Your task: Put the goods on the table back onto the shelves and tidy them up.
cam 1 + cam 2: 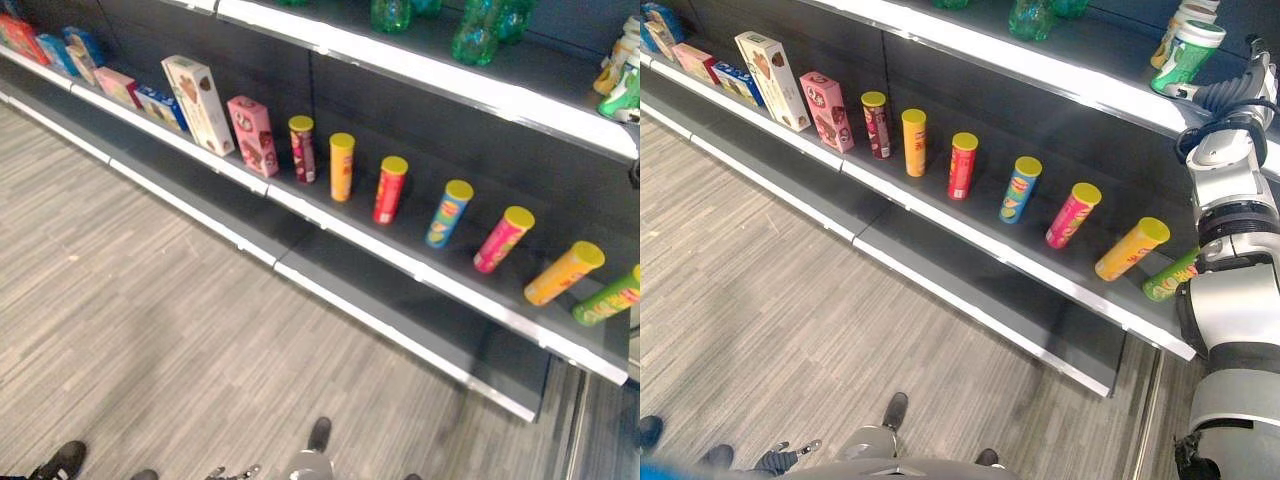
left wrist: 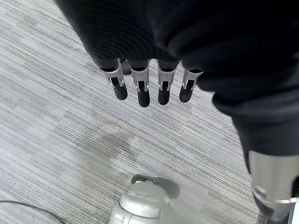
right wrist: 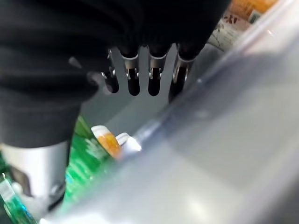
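The right hand (image 3: pixel 140 77), fingers relaxed and empty, is raised at the upper shelf (image 1: pixel 1060 75); nearby green-labelled cups (image 1: pixel 1185 55) could be toppled. The left hand (image 2: pixel 149 86) hangs released.

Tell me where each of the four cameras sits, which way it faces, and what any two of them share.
Left eye view: head camera, down at the shelf of tubes and boxes.
Right eye view: same head, slightly aside; right arm enters on the right.
Left wrist view: looks along the left hand at grey floor.
Right wrist view: looks along the right hand toward the upper shelf edge.
Both eye views share the blue tube.
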Controlling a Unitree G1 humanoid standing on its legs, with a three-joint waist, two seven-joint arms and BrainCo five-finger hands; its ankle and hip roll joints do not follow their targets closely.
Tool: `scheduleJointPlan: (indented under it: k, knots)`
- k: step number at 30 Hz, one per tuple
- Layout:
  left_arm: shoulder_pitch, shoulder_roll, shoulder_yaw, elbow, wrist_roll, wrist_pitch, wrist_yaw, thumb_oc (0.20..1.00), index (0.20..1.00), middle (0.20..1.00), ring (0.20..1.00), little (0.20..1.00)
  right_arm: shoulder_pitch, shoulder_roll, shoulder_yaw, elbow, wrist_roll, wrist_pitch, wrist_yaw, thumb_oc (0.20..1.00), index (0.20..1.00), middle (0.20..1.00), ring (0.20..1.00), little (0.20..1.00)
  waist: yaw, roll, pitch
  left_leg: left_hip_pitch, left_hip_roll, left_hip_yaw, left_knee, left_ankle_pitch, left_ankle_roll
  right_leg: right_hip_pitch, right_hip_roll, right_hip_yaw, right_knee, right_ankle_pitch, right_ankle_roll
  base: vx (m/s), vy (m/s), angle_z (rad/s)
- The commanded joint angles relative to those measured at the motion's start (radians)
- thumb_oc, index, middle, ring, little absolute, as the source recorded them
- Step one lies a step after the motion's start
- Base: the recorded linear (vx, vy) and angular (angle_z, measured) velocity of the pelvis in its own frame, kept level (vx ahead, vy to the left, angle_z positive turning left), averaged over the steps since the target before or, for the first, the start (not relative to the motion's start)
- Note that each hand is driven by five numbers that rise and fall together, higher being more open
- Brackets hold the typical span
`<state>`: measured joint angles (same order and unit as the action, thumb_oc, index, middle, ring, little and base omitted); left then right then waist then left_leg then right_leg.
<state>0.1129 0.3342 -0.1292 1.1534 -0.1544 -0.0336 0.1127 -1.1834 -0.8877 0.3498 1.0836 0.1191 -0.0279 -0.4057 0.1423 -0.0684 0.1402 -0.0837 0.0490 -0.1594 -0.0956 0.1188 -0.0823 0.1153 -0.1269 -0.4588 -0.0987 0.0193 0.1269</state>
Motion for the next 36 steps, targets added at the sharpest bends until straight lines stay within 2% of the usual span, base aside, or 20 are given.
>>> scheduleJointPlan:
  k: [1,2,4,7,10,12,16,17,18,19,20,21,24,27,29,30,31,32,33,36]
  knots:
    - [-0.020,0.029,-0.022,0.028,-0.009,0.003,0.014,1.000,1.000,1.000,1.000,1.000,-0.033,-0.110,0.015,-0.194,0.016,-0.051,-0.083,1.000,1.000,1.000,1.000,1.000,0.000,-0.005,-0.022,0.084,0.072,0.155,0.008,-0.106,-0.062,-0.005,-0.006,0.052,0.024,-0.054,0.018,-0.01,0.041,-0.14]
    - [-0.019,0.032,-0.023,0.028,-0.009,0.003,0.014,1.000,1.000,1.000,1.000,1.000,-0.022,-0.110,0.005,-0.202,0.014,-0.047,-0.085,1.000,1.000,1.000,1.000,1.000,0.003,-0.008,-0.023,0.084,0.072,0.156,0.008,-0.106,-0.062,-0.005,-0.006,0.052,0.024,-0.054,0.018,-0.01,0.040,-0.12]
    - [-0.010,0.018,-0.001,0.015,-0.004,0.013,0.014,1.000,1.000,1.000,1.000,1.000,0.078,-0.118,-0.077,-0.391,-0.012,-0.058,-0.115,1.000,1.000,1.000,1.000,1.000,-0.018,0.002,-0.021,0.090,0.072,0.169,0.008,-0.112,-0.058,-0.009,-0.009,0.059,0.023,-0.048,0.021,-0.02,0.046,-0.08]
    - [0.015,0.008,0.040,0.013,0.020,0.028,0.015,1.000,1.000,1.000,1.000,1.000,0.376,-0.083,-0.317,-0.760,-0.059,-0.090,-0.115,1.000,1.000,1.000,1.000,1.000,-0.041,-0.004,-0.028,0.104,0.073,0.193,0.008,-0.128,-0.046,-0.017,-0.015,0.083,0.022,-0.038,0.028,0.01,0.064,-0.12]
    - [0.020,0.003,0.053,0.016,0.030,0.033,0.013,1.000,1.000,1.000,1.000,1.000,0.495,-0.052,-0.395,-0.899,-0.068,-0.113,-0.091,1.000,1.000,1.000,1.000,1.000,-0.052,-0.011,-0.030,0.113,0.073,0.210,0.008,-0.135,-0.041,-0.023,-0.017,0.100,0.022,-0.033,0.030,0.00,0.048,-0.31]
    - [0.031,-0.009,0.086,0.018,0.039,0.035,0.009,1.000,1.000,1.000,1.000,1.000,0.656,0.025,-0.483,-1.096,0.038,-0.187,0.006,1.000,1.000,1.000,1.000,1.000,-0.084,-0.016,-0.031,0.125,0.074,0.240,0.008,-0.142,-0.035,-0.032,-0.020,0.126,0.022,-0.025,0.035,-0.01,0.062,-0.46]
    - [0.061,-0.006,0.121,-0.009,0.043,0.020,-0.023,1.000,1.000,1.000,1.000,1.000,0.853,0.067,-0.536,-1.279,0.302,-0.265,0.250,1.000,1.000,1.000,1.000,1.000,-0.110,-0.031,-0.034,0.141,0.079,0.284,0.008,-0.149,-0.032,-0.048,-0.022,0.160,0.024,-0.013,0.043,-0.02,0.047,-0.42]
    - [0.070,-0.002,0.124,-0.018,0.048,0.014,-0.040,1.000,1.000,1.000,1.000,1.000,0.893,0.075,-0.537,-1.316,0.401,-0.267,0.341,1.000,1.000,1.000,1.000,1.000,-0.117,-0.033,-0.034,0.143,0.080,0.291,0.008,-0.149,-0.032,-0.053,-0.023,0.168,0.026,-0.011,0.045,-0.02,0.029,-0.41]
    - [0.071,-0.002,0.124,-0.018,0.048,0.014,-0.040,1.000,1.000,1.000,1.000,1.000,0.894,0.075,-0.538,-1.316,0.401,-0.267,0.341,1.000,1.000,1.000,1.000,1.000,-0.116,-0.033,-0.035,0.143,0.080,0.292,0.008,-0.149,-0.032,-0.053,-0.023,0.168,0.026,-0.011,0.045,-0.02,0.048,-0.31]
    - [0.075,0.005,0.127,-0.019,0.057,0.009,-0.064,1.000,1.000,1.000,1.000,1.000,0.971,0.127,-0.501,-1.324,0.578,-0.253,0.480,1.000,1.000,1.000,1.000,1.000,-0.126,-0.037,-0.036,0.146,0.081,0.306,0.008,-0.150,-0.031,-0.060,-0.026,0.177,0.029,-0.008,0.047,-0.03,0.048,-0.35]
    - [0.073,0.008,0.124,-0.022,0.071,0.004,-0.077,1.000,1.000,1.000,1.000,1.000,1.012,0.134,-0.460,-1.313,0.631,-0.226,0.547,1.000,1.000,1.000,1.000,1.000,-0.134,-0.039,-0.034,0.149,0.080,0.315,0.008,-0.151,-0.030,-0.064,-0.027,0.181,0.031,-0.004,0.049,-0.02,0.048,-0.28]
    - [0.074,0.008,0.124,-0.022,0.071,0.003,-0.077,1.000,1.000,1.000,1.000,1.000,1.013,0.133,-0.461,-1.312,0.633,-0.227,0.550,1.000,1.000,1.000,1.000,1.000,-0.133,-0.039,-0.035,0.150,0.080,0.317,0.008,-0.152,-0.030,-0.065,-0.027,0.183,0.032,-0.004,0.049,-0.01,0.044,-0.26]
    - [0.074,0.013,0.122,-0.063,0.112,-0.019,-0.148,1.000,1.000,1.000,1.000,1.000,1.274,0.137,-0.254,-1.216,0.659,-0.026,0.810,1.000,1.000,1.000,1.000,1.000,-0.156,-0.042,-0.034,0.165,0.078,0.345,0.008,-0.156,-0.029,-0.073,-0.032,0.202,0.038,0.004,0.056,-0.02,0.057,-0.15]
    - [0.075,0.013,0.117,-0.065,0.118,-0.023,-0.159,1.000,1.000,1.000,1.000,1.000,1.312,0.125,-0.228,-1.189,0.634,-0.007,0.850,1.000,1.000,1.000,1.000,1.000,-0.162,-0.042,-0.039,0.162,0.076,0.346,0.008,-0.155,-0.028,-0.076,-0.035,0.202,0.039,0.005,0.057,-0.01,0.042,-0.13]
    - [0.056,0.009,0.080,-0.067,0.123,-0.029,-0.190,1.000,1.000,1.000,1.000,1.000,1.343,0.139,-0.084,-0.925,0.435,0.029,0.894,1.000,1.000,1.000,1.000,1.000,-0.167,-0.039,-0.037,0.170,0.073,0.350,0.008,-0.157,-0.029,-0.070,-0.039,0.204,0.039,0.006,0.059,-0.02,0.063,-0.12]
    - [0.051,0.011,0.063,-0.069,0.129,-0.029,-0.197,1.000,1.000,1.000,1.000,1.000,1.334,0.156,-0.037,-0.833,0.348,0.025,0.889,1.000,1.000,1.000,1.000,1.000,-0.168,-0.038,-0.038,0.167,0.071,0.348,0.008,-0.156,-0.028,-0.071,-0.042,0.202,0.039,0.007,0.059,-0.01,0.030,-0.13]
    - [0.051,0.011,0.063,-0.069,0.129,-0.029,-0.197,1.000,1.000,1.000,1.000,1.000,1.334,0.157,-0.037,-0.833,0.348,0.025,0.889,1.000,1.000,1.000,1.000,1.000,-0.168,-0.038,-0.039,0.166,0.071,0.348,0.008,-0.156,-0.028,-0.072,-0.042,0.201,0.039,0.007,0.059,-0.02,0.028,-0.09]
    - [0.042,0.010,0.043,-0.066,0.128,-0.029,-0.199,1.000,1.000,1.000,1.000,1.000,1.327,0.202,-0.013,-0.700,0.269,0.025,0.854,1.000,1.000,1.000,1.000,1.000,-0.168,-0.036,-0.039,0.167,0.069,0.344,0.008,-0.156,-0.025,-0.070,-0.044,0.199,0.039,0.007,0.060,-0.02,0.034,-0.03]
    - [0.025,0.008,0.010,-0.052,0.133,-0.029,-0.188,1.000,1.000,1.000,1.000,1.000,1.297,0.326,-0.001,-0.464,0.119,-0.001,0.755,1.000,1.000,1.000,1.000,1.000,-0.166,-0.029,-0.041,0.171,0.064,0.339,0.008,-0.160,-0.019,-0.064,-0.048,0.196,0.039,0.008,0.062,-0.03,0.045,0.01]
    - [-0.021,-0.007,-0.006,-0.011,0.125,-0.022,-0.138,1.000,1.000,1.000,1.000,1.000,1.215,0.545,-0.141,-0.068,0.030,-0.010,0.491,1.000,1.000,1.000,1.000,1.000,-0.166,-0.016,-0.048,0.174,0.052,0.331,0.008,-0.162,-0.006,-0.059,-0.052,0.199,0.038,0.011,0.061,-0.01,0.040,0.00]
